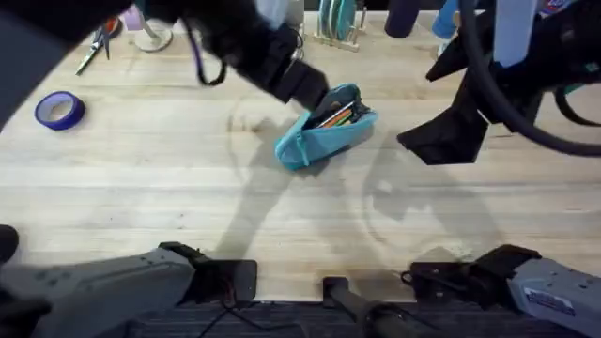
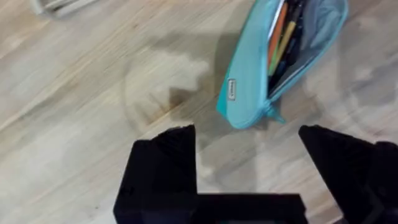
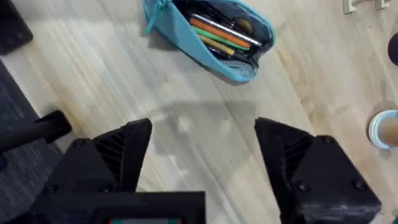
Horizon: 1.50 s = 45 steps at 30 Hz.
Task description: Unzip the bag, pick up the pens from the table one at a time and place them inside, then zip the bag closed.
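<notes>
Nearest overhead: 2 arm bases at 6 o'clock, left [image 1: 103, 286] and right [image 1: 526, 282]. 1 table [image 1: 141, 188], pale planks. 1 bag [image 1: 324, 131], light blue, unzipped, lying near centre toward 12 o'clock; 1 orange pen [image 3: 217, 32] visible inside among other thin items, count unclear; silver pen not told apart. 1 left gripper [image 2: 249, 140], fingers spread wide, empty, above bare wood just beside bag's end. 1 right gripper [image 3: 202, 134], fingers likewise spread, empty, hanging well apart from bag at 3 o'clock. 1 tape roll [image 1: 59, 110], purple, at 9 o'clock. 1 scissors [image 1: 97, 44] at 11 o'clock.
</notes>
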{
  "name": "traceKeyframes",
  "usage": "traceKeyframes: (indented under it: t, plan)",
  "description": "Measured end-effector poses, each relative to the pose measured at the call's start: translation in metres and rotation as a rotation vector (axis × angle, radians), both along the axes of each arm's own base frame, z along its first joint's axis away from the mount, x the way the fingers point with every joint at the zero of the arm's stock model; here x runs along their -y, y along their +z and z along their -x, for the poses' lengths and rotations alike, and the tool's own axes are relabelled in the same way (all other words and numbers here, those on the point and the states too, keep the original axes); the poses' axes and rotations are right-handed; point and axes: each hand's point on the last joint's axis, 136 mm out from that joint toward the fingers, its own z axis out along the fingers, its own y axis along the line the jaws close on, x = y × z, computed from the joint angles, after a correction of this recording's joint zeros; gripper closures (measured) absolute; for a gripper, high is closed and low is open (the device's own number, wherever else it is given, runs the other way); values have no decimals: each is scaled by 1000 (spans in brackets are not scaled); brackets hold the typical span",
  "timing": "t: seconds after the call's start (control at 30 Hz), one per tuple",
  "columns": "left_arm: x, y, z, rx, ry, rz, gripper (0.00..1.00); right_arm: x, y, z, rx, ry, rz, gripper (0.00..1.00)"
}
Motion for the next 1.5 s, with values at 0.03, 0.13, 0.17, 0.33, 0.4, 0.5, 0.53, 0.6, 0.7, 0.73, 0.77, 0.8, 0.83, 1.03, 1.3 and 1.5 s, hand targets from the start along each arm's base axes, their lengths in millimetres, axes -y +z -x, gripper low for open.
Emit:
traceKeyframes:
  t: [0.03, 0.13, 0.17, 0.33, 0.4, 0.5, 0.53, 0.6, 0.7, 0.73, 0.77, 0.8, 0.83, 1.03, 1.3, 1.5]
  plan:
    - [-6, -1, 2, 7, 16, 4, 5, 0, 0, 0, 0, 0, 0, 5]
    - [-21, 1, 8, 38, 56, 22, 6, 0, 0, 0, 0, 0, 0, 5]
    - [-25, 1, 10, 48, 65, 25, 6, 0, 0, 0, 0, 0, 0, 5]
    - [-36, 0, 18, 76, 92, 43, 6, 0, 0, 0, 0, 0, 0, 4]
    - [-38, -6, 22, 58, 92, 47, 6, 0, 0, 0, 0, 0, 0, 3]
    - [-37, -16, 28, 24, 76, 53, 4, 0, 0, 0, -1, -2, -1, 5]
    - [-36, -19, 31, 11, 68, 53, 5, 0, 0, 0, -1, -3, -1, 5]
    - [-35, -23, 35, -6, 52, 56, 6, 0, 0, 0, -1, -3, -1, 6]
    - [-34, -23, 35, -8, 41, 61, 6, 0, 0, 0, -1, -3, -1, 5]
    - [-34, -23, 35, -7, 41, 60, 6, 0, 0, 0, -1, -2, -1, 5]
    - [-34, -23, 35, -7, 41, 60, 6, 0, 0, 0, -1, -3, -1, 5]
    - [-34, -23, 35, -7, 41, 60, 6, 0, 0, 0, -2, -3, -1, 4]
    - [-34, -23, 35, -8, 41, 60, 6, 0, 0, 0, -2, -3, -1, 5]
    - [-35, -23, 36, -10, 40, 54, 4, 0, 0, 0, -2, -3, -1, 4]
    - [-30, -26, 42, -3, -82, 42, 5, 0, 0, 0, -1, -3, -1, 5]
    - [-24, -46, 57, -38, -247, 50, 6, 0, 0, 0, -1, -3, -1, 4]
